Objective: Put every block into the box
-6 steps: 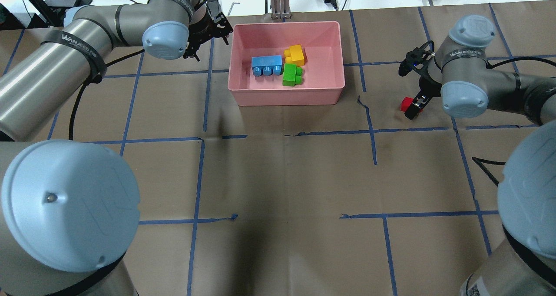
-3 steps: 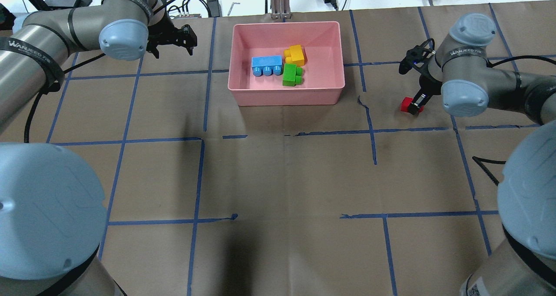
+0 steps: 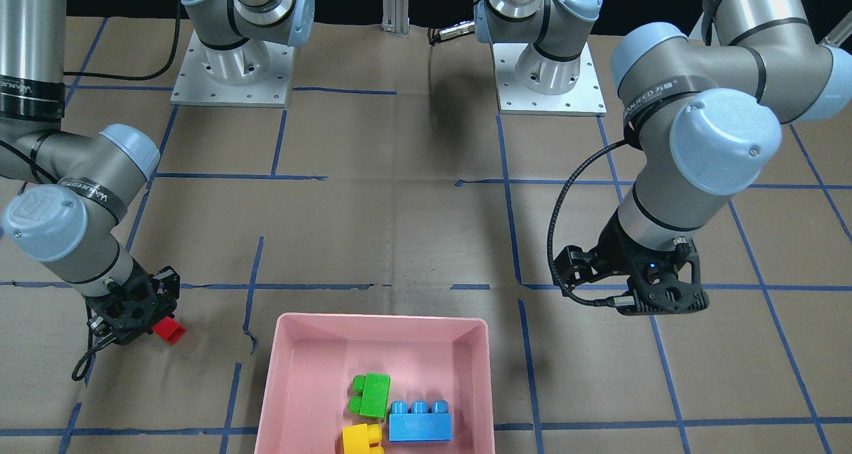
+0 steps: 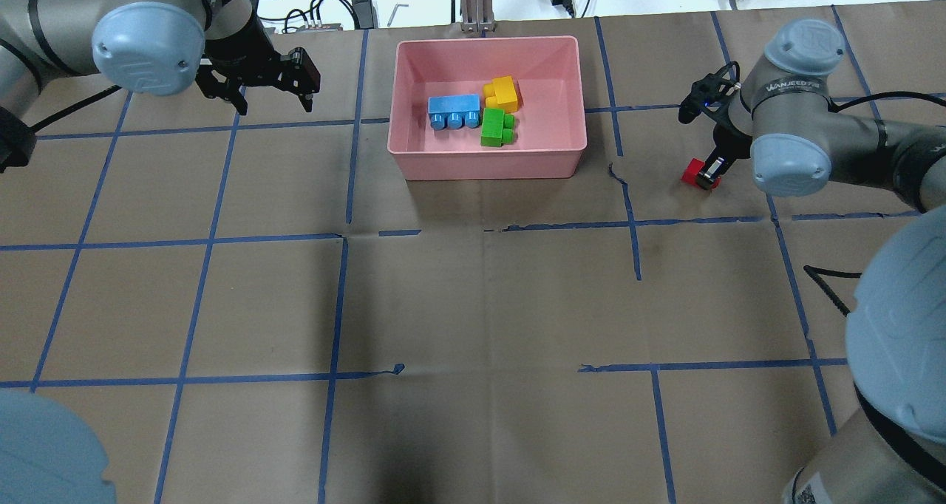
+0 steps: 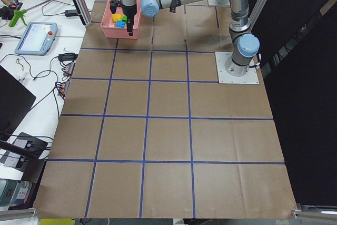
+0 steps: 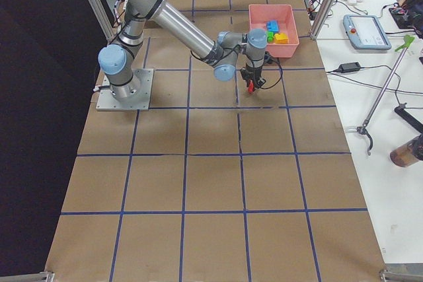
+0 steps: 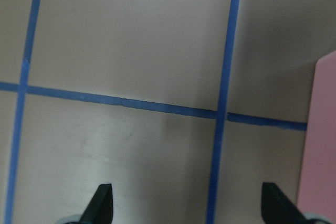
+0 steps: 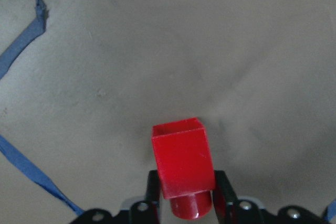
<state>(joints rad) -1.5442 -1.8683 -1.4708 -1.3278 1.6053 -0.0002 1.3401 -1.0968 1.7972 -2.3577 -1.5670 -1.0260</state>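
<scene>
Right wrist-mounted: right end effector point(image 8: 184, 195) pinches red block point(image 8: 182, 162), its stud pointing back at camera.

Bright, even light from above falls on the brown paper point(image 4: 480, 304); soft broad shadows darken the overhead view's lower centre and the front view's top centre. Both wrist views are soft — the red block point(image 8: 182, 163) blurs toward the bottom edge, the box point(image 7: 321, 145) at the right.

The word "WANJEED", in white, stands on a black strap point(image 4: 794, 86) around the grey metal right arm point(image 4: 850, 131) at the far right; the characters after it are too small to read. A second black strap point(image 3: 655, 93), on the grey metal left arm point(image 3: 692, 181), bears the same word.
</scene>
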